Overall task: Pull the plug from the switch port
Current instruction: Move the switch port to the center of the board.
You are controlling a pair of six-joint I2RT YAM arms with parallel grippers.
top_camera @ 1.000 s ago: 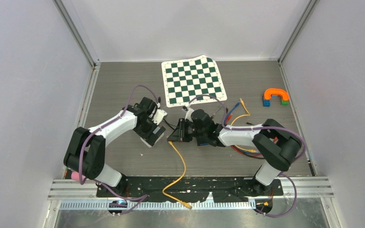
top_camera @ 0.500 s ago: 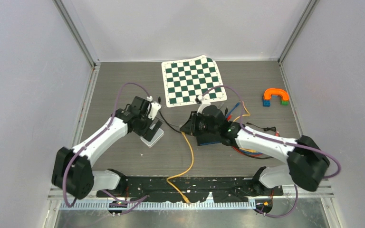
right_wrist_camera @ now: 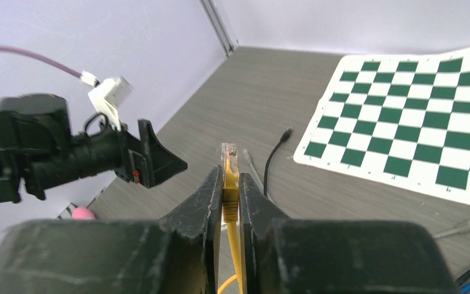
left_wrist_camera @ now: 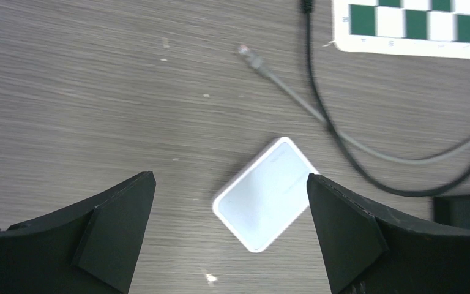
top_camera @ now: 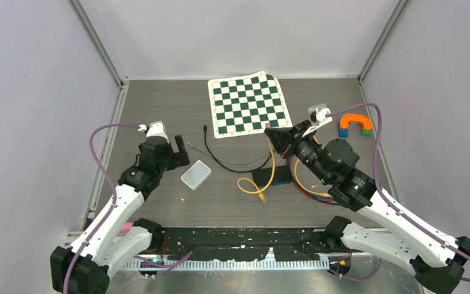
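The right gripper (right_wrist_camera: 229,179) is clenched on the yellow plug (right_wrist_camera: 228,160) — the two fingers press it from both sides, and its clear tip stands out above them. The plug is held up in the air, near the front edge of the checkered mat (top_camera: 248,104), and it sits in no port. Its yellow cable (top_camera: 272,160) hangs down from the gripper, crosses a black box (top_camera: 283,176) and makes a loop on the table (top_camera: 159,104), where its other connector lies loose.

The white switch (top_camera: 196,175) lies flat on the table, well apart from the plug. The left gripper (top_camera: 179,153) hovers near it, released — its fingers (left_wrist_camera: 113,229) stand wide and touch nothing; in the left wrist view the switch shows between them. A black cable (left_wrist_camera: 310,61) and a thin grey cable (left_wrist_camera: 294,95) lie between the switch and the mat. Some coloured blocks (top_camera: 355,125) are near the right wall.
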